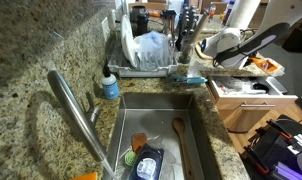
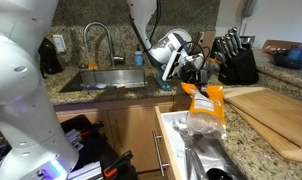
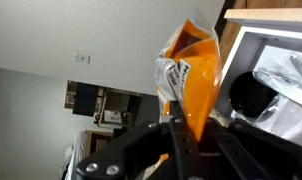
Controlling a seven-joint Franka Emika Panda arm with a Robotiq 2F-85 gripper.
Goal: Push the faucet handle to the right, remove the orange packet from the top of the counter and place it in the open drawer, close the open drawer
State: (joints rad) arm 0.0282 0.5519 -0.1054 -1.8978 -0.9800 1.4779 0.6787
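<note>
One bright orange flat packet (image 2: pixel 204 103) hanging from the black gripper (image 2: pixel 194 80).
The jaws are pinched tight on the packet's top edge. It dangles in the air above the open shallow light-wood drawer (image 2: pixel 165 138) with a white inside, beside the speckled tan granite counter (image 2: pixel 256 165) and the pale wooden cutting board (image 2: pixel 276 115).

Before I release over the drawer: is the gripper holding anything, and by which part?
The orange packet, pinched at its upper edge by the gripper, hanging below it.
</note>
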